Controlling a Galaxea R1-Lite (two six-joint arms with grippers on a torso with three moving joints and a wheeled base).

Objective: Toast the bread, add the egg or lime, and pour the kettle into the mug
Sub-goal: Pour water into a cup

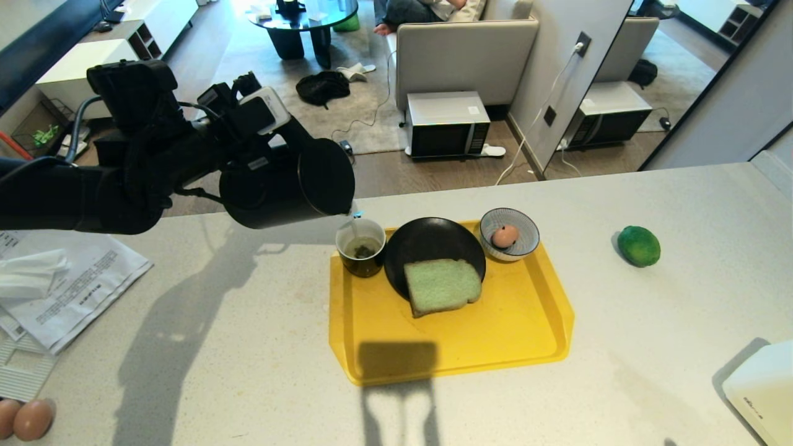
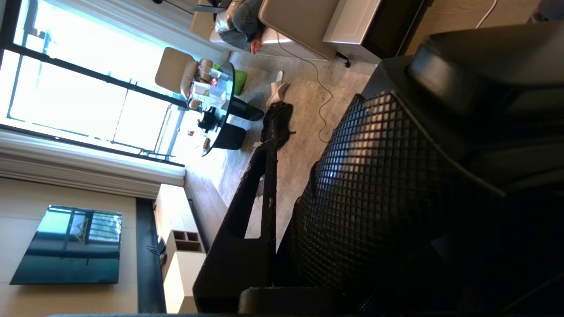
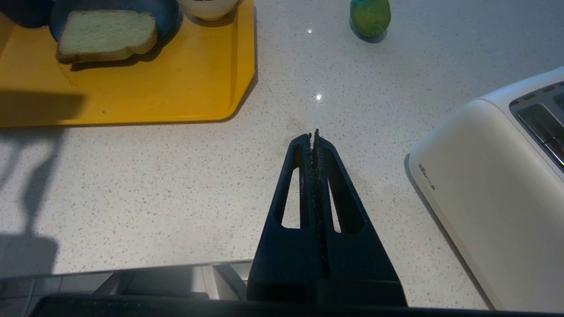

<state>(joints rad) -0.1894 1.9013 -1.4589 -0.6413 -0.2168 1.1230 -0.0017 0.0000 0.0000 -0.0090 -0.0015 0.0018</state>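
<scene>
My left gripper (image 1: pixel 251 145) is shut on the handle (image 2: pixel 374 185) of the black kettle (image 1: pixel 291 186), which hangs tipped over the counter's far edge. Its spout is above the black mug (image 1: pixel 361 248), and a thin stream runs into it; a tea bag lies inside. One finger (image 2: pixel 260 198) shows beside the ribbed handle. The pale green bread (image 1: pixel 442 286) lies on a black plate (image 1: pixel 427 238). The egg (image 1: pixel 504 236) sits in a blue-striped bowl (image 1: pixel 525 248). The lime (image 1: pixel 639 246) rests on the counter to the right. My right gripper (image 3: pixel 313 134) is shut and empty, low over the counter's near edge.
Mug, plate and bowl stand on a yellow tray (image 1: pixel 495 334). A white toaster (image 1: pixel 762 390) sits at the near right corner. Papers (image 1: pixel 68 291) and two brown eggs (image 1: pixel 28 419) lie at the left. A person sits on a sofa beyond the counter.
</scene>
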